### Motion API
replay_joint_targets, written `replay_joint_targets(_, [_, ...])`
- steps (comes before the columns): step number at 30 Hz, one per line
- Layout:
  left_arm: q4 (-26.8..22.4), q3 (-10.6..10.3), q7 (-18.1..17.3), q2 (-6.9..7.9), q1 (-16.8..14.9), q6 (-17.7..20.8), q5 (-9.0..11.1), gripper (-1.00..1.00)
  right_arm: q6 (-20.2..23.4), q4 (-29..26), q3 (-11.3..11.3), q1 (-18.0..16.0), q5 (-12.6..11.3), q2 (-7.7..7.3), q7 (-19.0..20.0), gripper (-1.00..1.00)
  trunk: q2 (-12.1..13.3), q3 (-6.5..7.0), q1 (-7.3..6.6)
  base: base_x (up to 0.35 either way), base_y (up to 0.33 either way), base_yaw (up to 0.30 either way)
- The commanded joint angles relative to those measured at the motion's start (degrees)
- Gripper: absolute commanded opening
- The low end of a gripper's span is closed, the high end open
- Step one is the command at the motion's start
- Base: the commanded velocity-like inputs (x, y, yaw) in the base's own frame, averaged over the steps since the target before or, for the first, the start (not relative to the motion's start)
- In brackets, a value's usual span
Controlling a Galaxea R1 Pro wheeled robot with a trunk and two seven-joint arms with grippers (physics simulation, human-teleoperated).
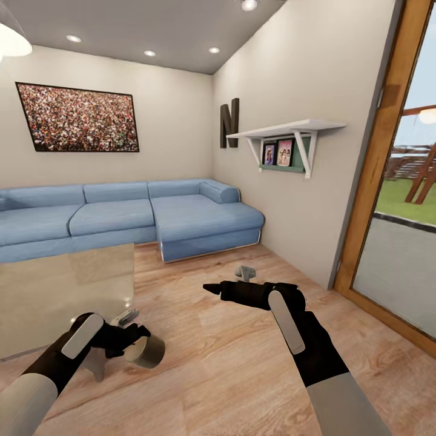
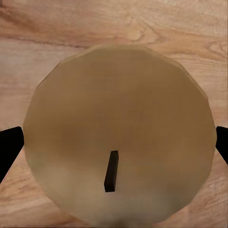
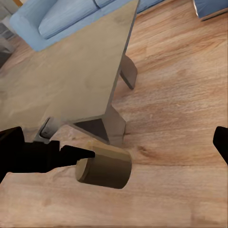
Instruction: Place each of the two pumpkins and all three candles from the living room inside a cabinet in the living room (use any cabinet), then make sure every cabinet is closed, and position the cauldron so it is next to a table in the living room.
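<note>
One candle [image 1: 146,352], a short thick cylinder rendered tan here, lies on its side clamped between the fingers of the left gripper [image 1: 134,340], above the wood floor [image 1: 230,375] and just off the near corner of the table [image 1: 66,290]. Left wrist view: candle's round end face [image 2: 118,133] with a dark wick, one black fingertip [image 2: 9,147] at either edge of it. Right wrist view: same candle [image 3: 104,166] held sideways by the dark left gripper [image 3: 71,156], close beside a table leg [image 3: 111,124]; glossy top reflects the room. Right gripper [image 1: 213,289] held out over open floor, well apart from the candle; its fingers look drawn together to a point in the head view, while the right wrist view shows a dark tip [image 3: 221,142] at the frame's edge, so spread cannot be told for sure. Blue sofa [image 1: 121,218] along far wall, framed picture [image 1: 77,117] above it. White shelf [image 1: 290,130] on the right wall, glass door [image 1: 399,194] beside it.
</note>
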Motion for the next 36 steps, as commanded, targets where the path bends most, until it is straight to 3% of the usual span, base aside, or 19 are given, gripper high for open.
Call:
replay_joint_targets(1, [-0.1, -0.2, 0.4, 0.06, 0.0, -0.1, 0.8, -1.0, 0.2, 0.0, -0.1, 0.0, 0.5, 0.02, 0.4, 1.0, 0.0, -0.04, -0.04, -0.222, 0.04, 0.223])
replay_joint_targets(36, [0.0, -0.2, 0.6, 0.12, 0.0, -0.1, 0.7, -1.0, 0.3, 0.1, 0.0, 0.0, 0.5, 0.19, 0.3, 1.0, 0.0, 0.8, -0.04, -0.096, 0.038, 0.252])
